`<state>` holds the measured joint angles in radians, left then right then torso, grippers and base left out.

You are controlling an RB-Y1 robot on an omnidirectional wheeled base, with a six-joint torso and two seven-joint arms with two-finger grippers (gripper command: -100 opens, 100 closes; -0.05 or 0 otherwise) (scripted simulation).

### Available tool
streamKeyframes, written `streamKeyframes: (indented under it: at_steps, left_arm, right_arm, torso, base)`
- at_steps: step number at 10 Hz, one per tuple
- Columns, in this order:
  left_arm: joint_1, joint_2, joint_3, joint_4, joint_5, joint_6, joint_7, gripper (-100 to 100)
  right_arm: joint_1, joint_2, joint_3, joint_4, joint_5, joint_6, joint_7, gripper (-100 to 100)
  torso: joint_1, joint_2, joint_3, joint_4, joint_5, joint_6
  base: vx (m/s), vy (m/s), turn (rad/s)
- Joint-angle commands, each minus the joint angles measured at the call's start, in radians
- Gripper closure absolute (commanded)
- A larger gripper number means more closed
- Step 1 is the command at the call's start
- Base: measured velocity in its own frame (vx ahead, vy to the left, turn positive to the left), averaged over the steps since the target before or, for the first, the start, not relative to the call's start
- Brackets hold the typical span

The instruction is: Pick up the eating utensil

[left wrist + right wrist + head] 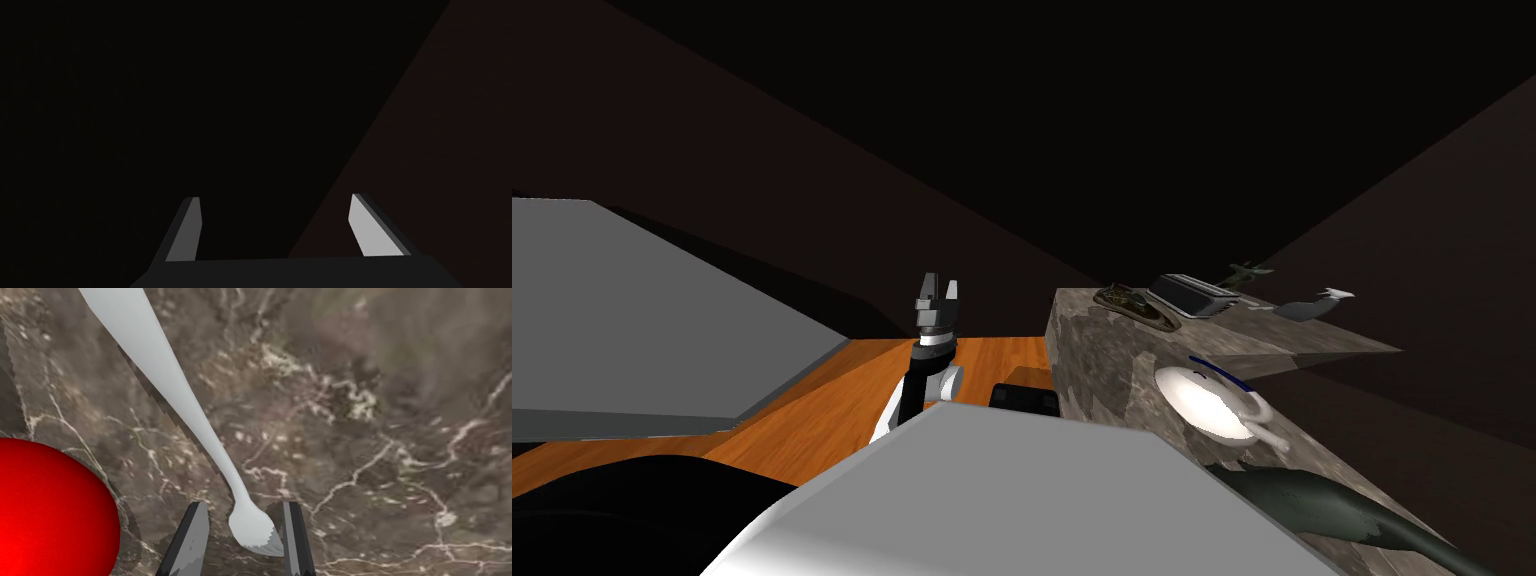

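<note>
marbled brown counter (380, 413) bears the white spoon (170, 393), lying flat just beside a red ball (50, 508). the right claw (245, 504) stands narrowed astride the spoon's small rounded end, one finger touching it and the other a little off, probably so a squeeze catches that end without nudging the ball. the left claw (275, 225) hangs wide and empty, seemingly kept clear of the work.

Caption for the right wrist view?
Right gripper straddles the rounded end of a white spoon on a marble counter, red ball beside.
</note>
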<state>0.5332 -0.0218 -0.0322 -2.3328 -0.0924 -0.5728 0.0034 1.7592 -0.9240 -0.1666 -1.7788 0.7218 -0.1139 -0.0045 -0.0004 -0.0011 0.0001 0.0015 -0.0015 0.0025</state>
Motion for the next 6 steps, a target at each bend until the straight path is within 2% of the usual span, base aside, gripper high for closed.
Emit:
streamKeyframes:
  at_steps: [1,2,3,4,6]
  left_arm:
    - [0.0,0.0,0.0,0.0,0.0,0.0,0.0,0]
    - [0.0,0.0,0.0,0.0,0.0,0.0,0.0,0]
    - [0.0,0.0,0.0,0.0,0.0,0.0,0.0,0]
    - [0.0,0.0,0.0,0.0,0.0,0.0,0.0,0]
    - [0.0,0.0,0.0,0.0,0.0,0.0,0.0,0]
  right_arm:
    - [0.0,0.0,0.0,0.0,0.0,0.0,0.0,100]
    - [0.0,0.0,0.0,0.0,0.0,0.0,0.0,100]
    - [0.0,0.0,0.0,0.0,0.0,0.0,0.0,0]
    - [0.036,0.007,-0.026,-0.027,-0.012,-0.013,0.018,100]
    - [0.074,0.012,-0.054,-0.055,-0.022,-0.023,0.039,100]
  torso:
    - [0.0,0.0,0.0,0.0,0.0,0.0]
    - [0.0,0.0,0.0,0.0,0.0,0.0]
    - [0.0,0.0,0.0,0.0,0.0,0.0]
    - [0.0,0.0,0.0,0.0,0.0,0.0]
    - [0.0,-0.002,-0.001,0.0,0.0,0.001]
  base:
    - [0.0,0.0,0.0]
    - [0.0,0.0,0.0]
    - [0.0,0.0,0.0]
    - [0.025,-0.011,-0.112]
    - [0.034,-0.015,-0.111]
